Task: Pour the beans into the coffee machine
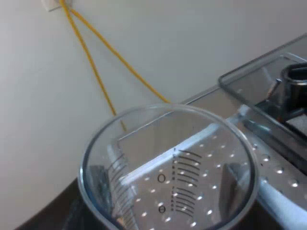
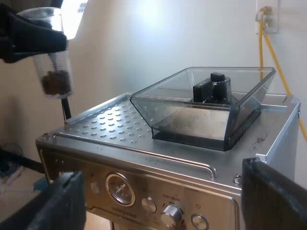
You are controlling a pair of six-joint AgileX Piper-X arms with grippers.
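My left gripper (image 1: 168, 191) is shut on a clear measuring glass (image 1: 168, 167), whose printed scale faces the camera; its dark fingers (image 1: 98, 182) show through the glass wall. Seen from the right wrist, that glass (image 2: 53, 57) hangs upright with dark beans (image 2: 56, 82) at its bottom, beside the dimpled top of the espresso machine (image 2: 110, 124) and away from the hopper. The clear bean hopper (image 2: 206, 105) sits on the machine's top with a black part inside; it also appears as the hopper (image 1: 268, 91) beyond the glass. My right gripper (image 2: 163, 201) stands open at the machine's front, holding nothing.
A pale wall rises behind the machine. A yellow cable (image 2: 280, 67) hangs from a wall socket (image 2: 267, 17) close to the hopper. The machine's front panel carries a gauge (image 2: 118, 189) and knobs (image 2: 169, 213).
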